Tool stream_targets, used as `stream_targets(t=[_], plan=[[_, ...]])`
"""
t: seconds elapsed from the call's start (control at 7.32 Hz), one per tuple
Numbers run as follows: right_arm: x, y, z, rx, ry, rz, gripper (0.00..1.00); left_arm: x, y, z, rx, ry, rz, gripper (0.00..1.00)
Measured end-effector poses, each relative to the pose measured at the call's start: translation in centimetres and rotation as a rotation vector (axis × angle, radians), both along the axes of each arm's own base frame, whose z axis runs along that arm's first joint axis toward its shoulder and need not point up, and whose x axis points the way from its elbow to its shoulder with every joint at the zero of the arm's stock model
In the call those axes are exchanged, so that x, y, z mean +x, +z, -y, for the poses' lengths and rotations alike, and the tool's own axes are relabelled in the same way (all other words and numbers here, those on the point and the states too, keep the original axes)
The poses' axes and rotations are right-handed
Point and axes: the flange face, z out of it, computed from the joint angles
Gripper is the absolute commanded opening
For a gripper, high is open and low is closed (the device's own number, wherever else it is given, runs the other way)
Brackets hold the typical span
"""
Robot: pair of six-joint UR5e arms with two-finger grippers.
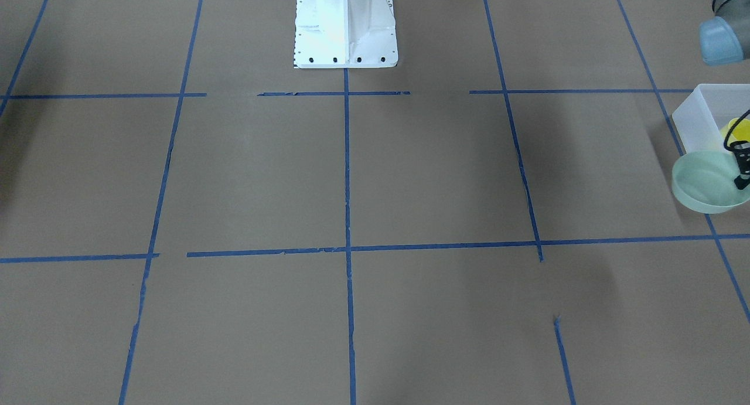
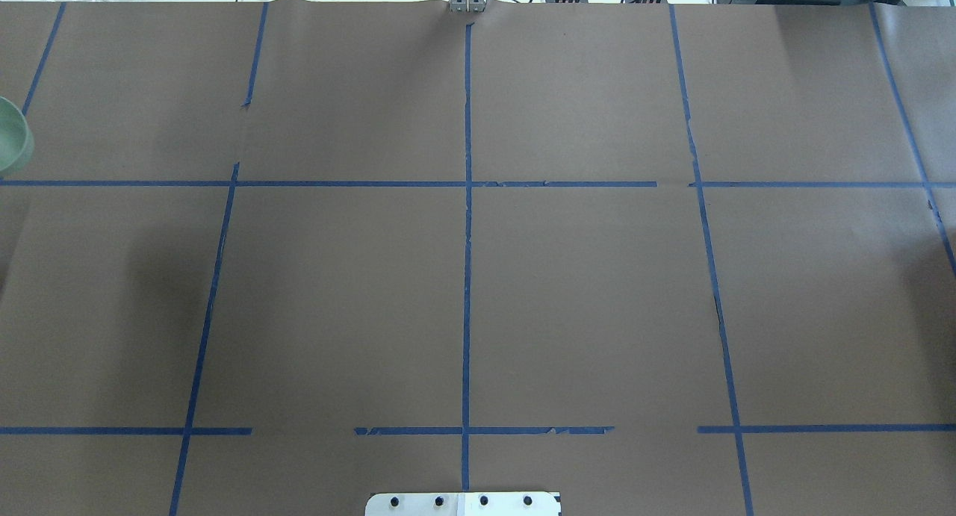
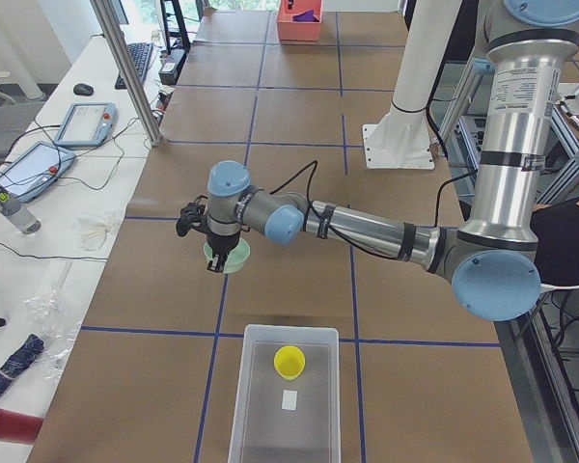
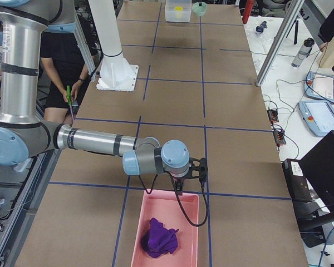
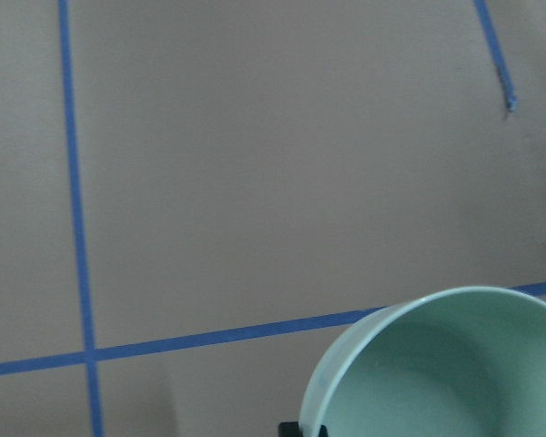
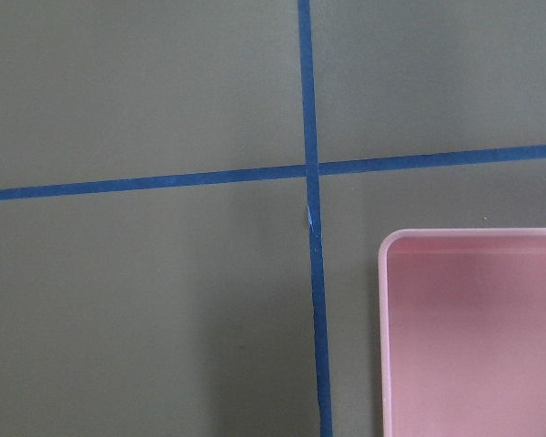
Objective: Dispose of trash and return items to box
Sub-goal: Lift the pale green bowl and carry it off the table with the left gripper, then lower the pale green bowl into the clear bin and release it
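1 yellow cup (image 3: 289,362) is in the box (image 3: 259,424). Your left fingers (image 1: 743,162) pinch the green bowl (image 1: 700,185); it likely goes into the box next. Right fingers (image 4: 178,186): empty, but you cannot tell if they are open.

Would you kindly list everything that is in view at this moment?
yellow cup: one, yellow, inside the translucent bin.
translucent bin: one, frosted white, table end by the left arm.
green bowl: one, pale green, beside the translucent bin.
pink bin: one, pink, table end by the right arm.
purple cloth: one, purple, in the pink bin.
table: one, brown with blue tape grid.
left gripper: one, black, closed on the bowl's rim.
right gripper: one, black, over the pink bin's edge; jaws unclear.
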Motion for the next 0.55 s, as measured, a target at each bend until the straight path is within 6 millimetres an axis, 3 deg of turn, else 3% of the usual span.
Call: stream_targets(t=[0.27, 0.55], plan=[[0.1, -0.7, 0.7, 0.007, 0.002, 0.002, 1.00, -4.5, 4.1, -0.3, 0.003, 0.026, 0.031, 0.00], [0.7, -1.9, 2.0, -0.002, 0.013, 0.003, 1.00, -7.6, 8.0, -1.0, -0.005, 0.055, 0.055, 0.00]])
